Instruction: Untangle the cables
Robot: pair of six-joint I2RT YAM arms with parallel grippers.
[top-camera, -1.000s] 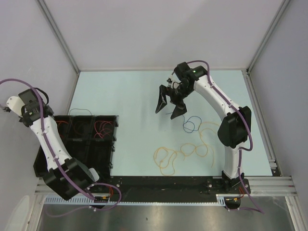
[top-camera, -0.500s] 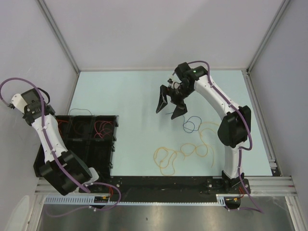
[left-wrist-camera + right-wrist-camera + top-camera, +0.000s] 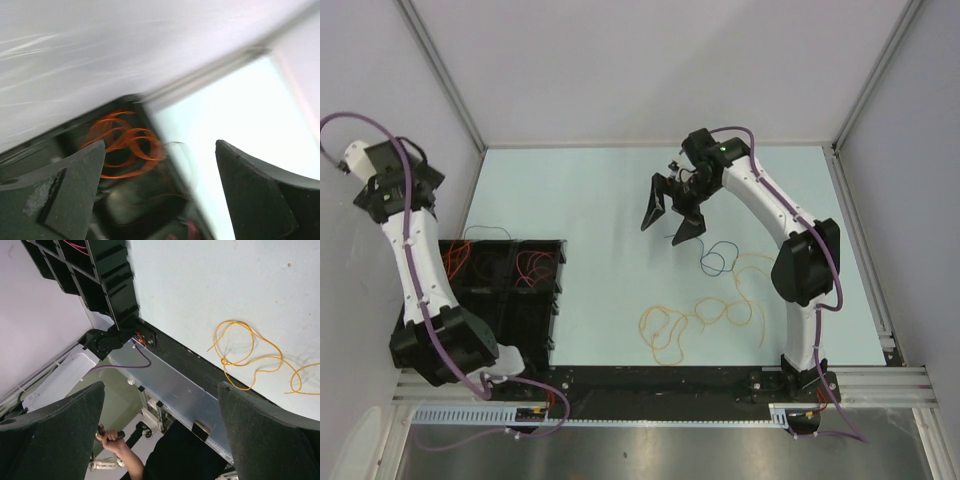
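Yellow-orange cables (image 3: 700,318) lie in loose loops on the pale table, with a dark blue cable (image 3: 714,260) just beyond them. Red cables (image 3: 530,266) sit in compartments of the black bin (image 3: 542,300), and a thin black cable (image 3: 486,234) curls at its far rim. My right gripper (image 3: 670,218) hangs open above the table, left of the blue cable and holding nothing. In its wrist view the yellow cable (image 3: 245,356) lies beyond the spread right gripper (image 3: 161,385). My left gripper (image 3: 160,146) is open and empty over blurred orange-red loops (image 3: 122,145) in the bin.
The left arm's black wrist (image 3: 392,186) is high beside the left wall, beyond the bin's far-left corner. A black rail (image 3: 660,382) with both arm bases runs along the near edge. In the right wrist view a person's hand (image 3: 116,441) shows below the table.
The left arm's wrist has risen and swung back toward the far left wall, away from the bin. The right arm and the cables on the table have barely moved.
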